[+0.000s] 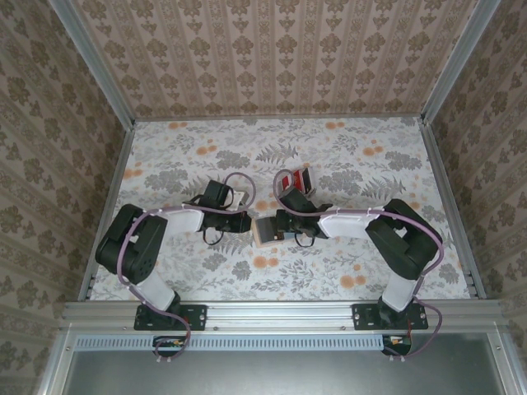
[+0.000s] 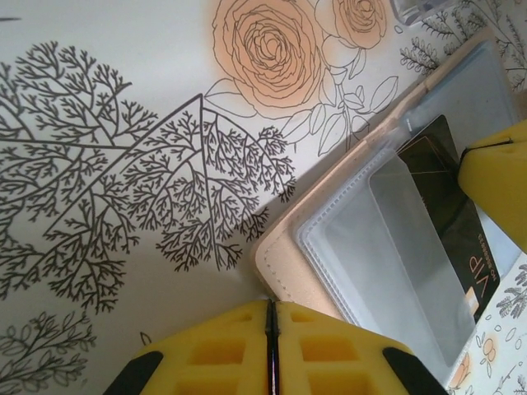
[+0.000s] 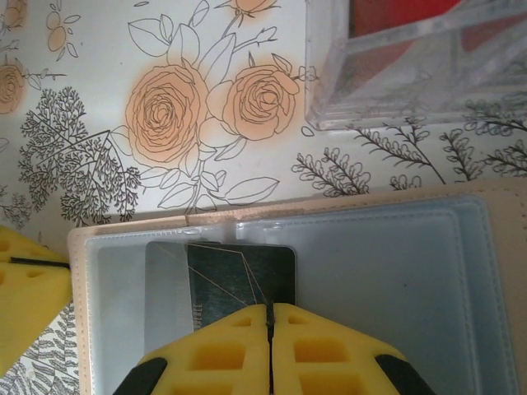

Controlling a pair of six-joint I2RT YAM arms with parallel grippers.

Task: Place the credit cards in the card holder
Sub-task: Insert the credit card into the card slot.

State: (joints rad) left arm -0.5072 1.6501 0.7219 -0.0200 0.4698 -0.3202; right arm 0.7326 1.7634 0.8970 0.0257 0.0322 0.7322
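Card holder (image 3: pixel 461 247) shown open | 1 dark VIP card (image 3: pixel 239 276) part-tucked in its pocket, edge pinched by right gripper (image 3: pixel 270 308) | left gripper (image 2: pixel 272 304) clenched shut at holder's rim | red cards (image 3: pixel 395 16) in clear box (image 3: pixel 395 107) beyond holder

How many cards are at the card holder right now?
1: a dark card, partly inside a clear pocket of the open card holder, pinched by the right gripper. Red cards sit in the clear box; their number is hidden.

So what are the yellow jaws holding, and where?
The right jaws pinch the dark gold-lined plastic card by its near edge. The left jaws are shut at the corner of the tan folding card holder, seemingly pinching it.
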